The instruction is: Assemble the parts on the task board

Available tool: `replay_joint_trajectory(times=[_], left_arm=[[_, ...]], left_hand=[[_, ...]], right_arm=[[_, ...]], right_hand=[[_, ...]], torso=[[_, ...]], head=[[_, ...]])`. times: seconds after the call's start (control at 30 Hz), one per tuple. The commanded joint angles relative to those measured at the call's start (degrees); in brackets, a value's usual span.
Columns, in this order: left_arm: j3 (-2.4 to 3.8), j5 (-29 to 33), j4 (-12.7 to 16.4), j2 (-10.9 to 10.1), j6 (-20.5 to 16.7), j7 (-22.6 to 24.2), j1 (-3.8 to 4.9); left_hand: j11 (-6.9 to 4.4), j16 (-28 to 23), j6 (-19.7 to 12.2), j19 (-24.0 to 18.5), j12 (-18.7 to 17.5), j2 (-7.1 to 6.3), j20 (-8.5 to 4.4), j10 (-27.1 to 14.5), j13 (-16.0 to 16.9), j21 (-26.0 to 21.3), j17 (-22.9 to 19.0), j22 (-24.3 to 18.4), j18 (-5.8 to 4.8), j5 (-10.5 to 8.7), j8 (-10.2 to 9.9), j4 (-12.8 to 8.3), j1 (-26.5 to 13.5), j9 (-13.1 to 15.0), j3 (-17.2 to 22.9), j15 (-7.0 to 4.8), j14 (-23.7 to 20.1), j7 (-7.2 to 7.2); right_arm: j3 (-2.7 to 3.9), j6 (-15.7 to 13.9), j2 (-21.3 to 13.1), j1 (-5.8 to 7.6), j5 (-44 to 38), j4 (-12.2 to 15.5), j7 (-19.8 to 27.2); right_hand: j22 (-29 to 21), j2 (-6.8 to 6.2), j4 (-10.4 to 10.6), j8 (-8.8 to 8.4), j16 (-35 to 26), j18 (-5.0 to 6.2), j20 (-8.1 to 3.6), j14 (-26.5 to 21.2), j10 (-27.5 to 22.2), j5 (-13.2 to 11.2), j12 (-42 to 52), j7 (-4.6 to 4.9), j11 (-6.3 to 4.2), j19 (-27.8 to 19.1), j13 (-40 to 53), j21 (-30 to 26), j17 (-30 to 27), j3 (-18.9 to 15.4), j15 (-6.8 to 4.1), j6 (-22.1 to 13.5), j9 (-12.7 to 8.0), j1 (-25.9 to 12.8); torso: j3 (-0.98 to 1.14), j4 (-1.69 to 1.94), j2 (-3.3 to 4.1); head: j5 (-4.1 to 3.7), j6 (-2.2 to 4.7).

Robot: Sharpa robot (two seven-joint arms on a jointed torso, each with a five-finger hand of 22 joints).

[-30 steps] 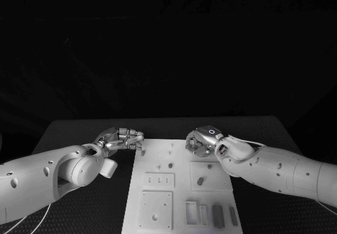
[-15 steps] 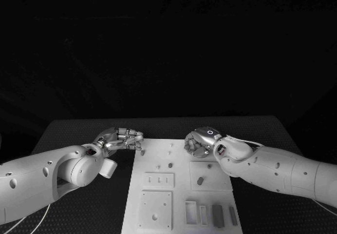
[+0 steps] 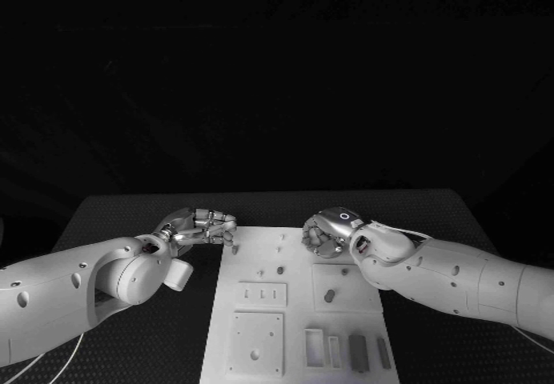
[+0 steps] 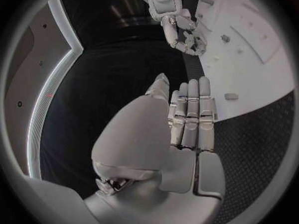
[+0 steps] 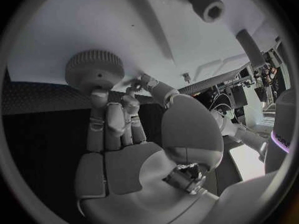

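The white task board (image 3: 256, 332) lies lengthwise in the middle of the table. My right hand (image 3: 328, 234) is over its far right part. In the right wrist view its fingertips (image 5: 101, 98) and thumb close on a round knurled part (image 5: 94, 70) standing on the board (image 5: 93, 20). My left hand (image 3: 203, 226) is at the board's far left corner; the left wrist view shows its fingers (image 4: 190, 112) straight, side by side and holding nothing, next to the board's edge (image 4: 249, 84). Small dark parts (image 3: 329, 297) stand in the board's middle.
Two dark bars (image 3: 358, 354) lie beside the empty slots at the board's near right. A hex-socket part (image 5: 206, 6) and a peg (image 5: 249, 45) stand on the board beyond the knurled part. Black table mat (image 3: 127, 216) surrounds the board on all sides.
My right hand has shifted slightly to the left at the knurled part. The left hand has stayed where it was.
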Motion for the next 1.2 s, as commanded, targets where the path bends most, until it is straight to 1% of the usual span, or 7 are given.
replay_joint_trajectory(times=[0.03, 0.2, 0.37, 0.5, 0.73, 0.9, 1.2], left_arm=[[0.06, -0.2, 0.1, 0.1, 0.8, 0.3, 0.04], [0.06, -0.2, 0.1, 0.1, 0.8, 0.2, 0.04], [0.06, -0.2, 0.1, 0.1, 0.9, 0.2, 0.04], [0.06, -0.2, 0.1, 0.1, 0.8, 0.2, 0.04], [0.06, -0.2, 0.1, 0.1, 0.8, 0.2, 0.04], [0.06, -0.2, 0.1, 0.2, 0.8, 0.2, 0.04], [0.06, -0.3, -0.2, 0.3, 0.8, 0.2, 0.04]], left_hand=[[0.46, -0.2, -0.1, -0.2, -0.3, -0.02, 0.2, 0.1, 0.1, -0.4, 0.1, 0.1, 0.97, -0.12, -0.3, 0.0, -0.7, -0.1, -0.4, 0.33, 0.0, 0.2], [0.45, -0.2, -0.1, -0.2, -0.3, -0.02, 0.19, 0.1, 0.1, -0.4, 0.1, 0.1, 0.97, -0.12, -0.3, 0.0, -0.7, -0.1, -0.4, 0.33, 0.0, 0.2], [0.45, -0.2, -0.1, -0.2, -0.3, -0.03, 0.19, 0.1, 0.1, -0.4, 0.1, 0.1, 0.98, -0.12, -0.3, 0.0, -0.6, -0.1, -0.4, 0.33, 0.0, 0.2], [0.46, -0.3, -0.2, -0.2, -0.3, -0.05, 0.19, 0.1, 0.1, -0.4, 0.2, 0.1, 0.98, -0.12, -0.3, 0.0, -0.6, -0.1, -0.4, 0.33, 0.0, 0.21], [0.47, -0.3, -0.2, -0.2, -0.4, -0.11, 0.2, 0.1, 0.1, -0.4, 0.2, 0.1, 0.98, -0.12, -0.3, 0.0, -0.6, -0.1, -0.4, 0.33, 0.0, 0.22], [0.47, -0.3, -0.2, -0.2, -0.4, -0.11, 0.2, 0.1, 0.1, -0.5, 0.2, 0.1, 0.98, -0.12, -0.3, 0.0, -0.6, -0.1, -0.4, 0.33, 0.0, 0.23], [0.48, -0.4, -0.2, -0.2, -0.4, -0.11, 0.21, 0.1, 0.1, -0.5, 0.3, 0.1, 0.98, -0.12, -0.3, 0.0, -0.5, -0.1, -0.4, 0.33, 0.0, 0.24]], right_arm=[[-0.21, 1.4, 0.1, -0.4, 0.9, 0.2, 0.6], [-0.2, 1.0, 0.2, -0.4, 1.5, 0.2, 0.6], [-0.15, 0.9, 0.2, -0.4, 1.6, 0.3, 0.5], [-0.08, 0.2, 0.3, -0.4, 2.2, 0.2, 0.5], [0.13, -2.6, 0.7, -0.39, 5.0, 0.4, 1.5], [0.3, -3.7, 1.3, -0.39, 6.8, 0.7, 2.2], [0.96, -4.9, 2.6, -0.38, 9.3, 0.6, 1.8]], right_hand=[[1.0, 1.91, -1.7, 0.54, 0.3, 1.16, -0.25, 0.4, 0.2, -0.1, 0.3, 0.37, -0.63, -0.1, -0.1, 0.5, 0.2, -0.2, -0.25, 1.5, 0.3, 0.5], [1.0, 5.08, -4.7, 1.04, 0.4, 1.16, -0.22, 0.5, 0.4, -0.1, 0.3, 0.02, -0.95, -0.3, -0.2, 0.6, 0.4, 0.0, -0.54, 2.6, 0.6, 1.3], [1.0, 6.44, -5.4, 1.21, 0.5, 1.16, -0.26, 0.6, 0.5, 0.0, 0.3, -0.12, -1.06, -0.4, -0.2, 0.6, 0.6, 0.7, -0.64, 3.0, 0.8, 2.1], [0.9, 6.6, -5.2, 1.3, 0.5, 1.16, -0.18, 0.7, 0.5, 0.0, 0.3, -0.18, -1.1, -0.4, -0.2, 0.6, 0.6, 1.9, -0.68, 3.3, 0.8, 2.4], [0.9, 6.6, -5.2, 1.41, 0.6, 1.16, -0.13, 0.8, 0.5, -0.1, 0.3, -0.25, -1.15, -0.4, -0.2, 0.7, 0.8, 2.3, -0.71, 3.6, 0.9, 2.3], [1.0, 6.56, -5.2, 1.45, 0.6, 1.16, -0.13, 0.8, 0.5, -0.1, 0.3, -0.28, -1.19, -0.4, -0.2, 0.7, 0.8, 2.5, -0.74, 3.7, 0.9, 2.2], [1.0, 6.37, -5.2, 1.44, 0.6, 1.16, -0.12, 0.8, 0.6, -0.1, 0.4, -0.29, -1.2, -0.3, -0.2, 0.8, 0.8, 2.5, -0.76, 3.8, 0.9, 2.0]], torso=[[0.01, -0.03, -0.01], [0.0, -0.02, 0.01], [0.01, -0.05, -0.01], [0.02, -0.03, 0.01], [0.01, -0.03, -0.01], [0.0, 0.0, -0.03], [-0.07, 0.13, -0.02]], head=[[0.03, 0.02], [0.04, -0.01], [0.09, 0.0], [0.15, 0.03], [0.23, 0.03], [0.3, 0.05], [0.37, 0.13]])
